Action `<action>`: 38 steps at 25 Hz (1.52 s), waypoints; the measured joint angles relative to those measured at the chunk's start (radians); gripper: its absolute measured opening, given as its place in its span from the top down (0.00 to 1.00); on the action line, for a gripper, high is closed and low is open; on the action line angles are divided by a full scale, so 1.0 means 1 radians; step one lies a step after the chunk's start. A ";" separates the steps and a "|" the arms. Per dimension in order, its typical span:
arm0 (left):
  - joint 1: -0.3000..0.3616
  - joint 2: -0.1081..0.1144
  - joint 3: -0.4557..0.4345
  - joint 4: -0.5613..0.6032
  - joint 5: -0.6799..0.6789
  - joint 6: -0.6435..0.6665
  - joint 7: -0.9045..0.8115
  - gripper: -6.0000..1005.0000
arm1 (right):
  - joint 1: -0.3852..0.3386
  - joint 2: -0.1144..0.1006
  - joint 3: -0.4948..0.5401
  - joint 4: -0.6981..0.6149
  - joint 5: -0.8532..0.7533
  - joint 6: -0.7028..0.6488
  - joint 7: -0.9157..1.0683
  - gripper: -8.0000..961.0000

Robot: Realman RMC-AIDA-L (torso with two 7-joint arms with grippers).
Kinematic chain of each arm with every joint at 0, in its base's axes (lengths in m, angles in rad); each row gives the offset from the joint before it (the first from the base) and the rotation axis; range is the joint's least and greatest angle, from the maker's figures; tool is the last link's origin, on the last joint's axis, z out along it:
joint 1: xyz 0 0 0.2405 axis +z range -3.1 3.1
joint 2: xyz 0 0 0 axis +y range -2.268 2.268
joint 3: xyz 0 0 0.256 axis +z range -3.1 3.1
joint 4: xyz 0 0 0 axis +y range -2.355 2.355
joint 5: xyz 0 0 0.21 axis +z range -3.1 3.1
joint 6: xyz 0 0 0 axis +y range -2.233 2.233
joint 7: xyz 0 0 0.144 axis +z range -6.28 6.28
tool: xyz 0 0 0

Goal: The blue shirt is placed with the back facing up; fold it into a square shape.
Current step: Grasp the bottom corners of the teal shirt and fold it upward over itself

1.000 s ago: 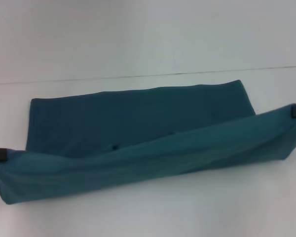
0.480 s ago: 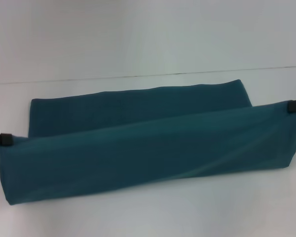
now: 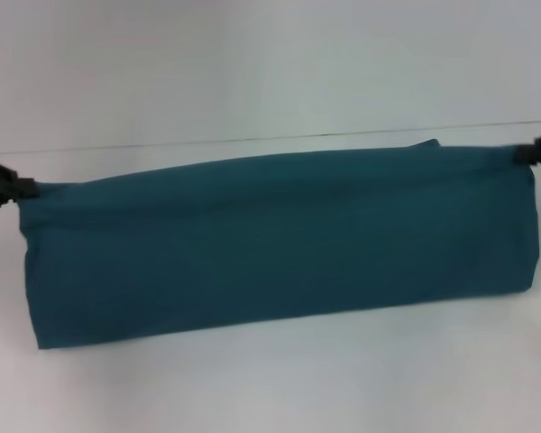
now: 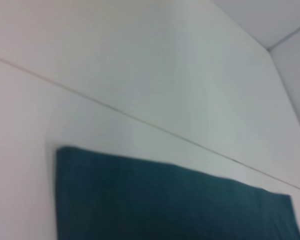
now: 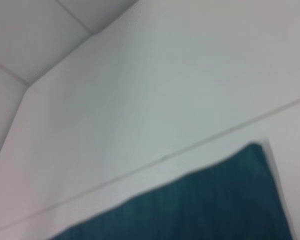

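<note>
Both grippers have carried the near edge of the blue shirt (image 3: pixel 279 239) up and back, so it now covers the far layer. Left gripper (image 3: pixel 4 191) pinches one top corner, right gripper (image 3: pixel 539 152) pinches the other. Between them, the shirt stretches over the white table (image 3: pixel 270 388).

blue shirt (image 3: pixel 279 244) spans 9 to 3 o'clock as the only obstacle, pinched at its far corners by left end effector (image 3: pixel 13 189) and right end effector (image 3: pixel 527 153), with bare surface (image 3: pixel 270 388) open along 6 o'clock and a wider strip at 12.
</note>
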 joint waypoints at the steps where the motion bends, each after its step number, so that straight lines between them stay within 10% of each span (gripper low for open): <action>1: -0.007 0.000 0.018 -0.016 0.001 -0.036 -0.008 0.96 | 0.009 0.013 -0.001 -0.002 0.000 0.037 -0.004 0.95; 6: -0.030 -0.004 0.153 -0.042 0.001 -0.209 -0.074 0.96 | 0.059 0.069 -0.062 0.012 -0.005 0.297 -0.005 0.95; 19: -0.066 -0.015 0.290 -0.119 0.020 -0.449 -0.086 0.96 | 0.161 0.127 -0.338 0.185 -0.012 0.810 -0.003 0.95; 38: -0.058 -0.033 0.293 -0.155 0.025 -0.546 -0.056 0.96 | 0.198 0.136 -0.427 0.249 -0.013 0.949 -0.008 0.95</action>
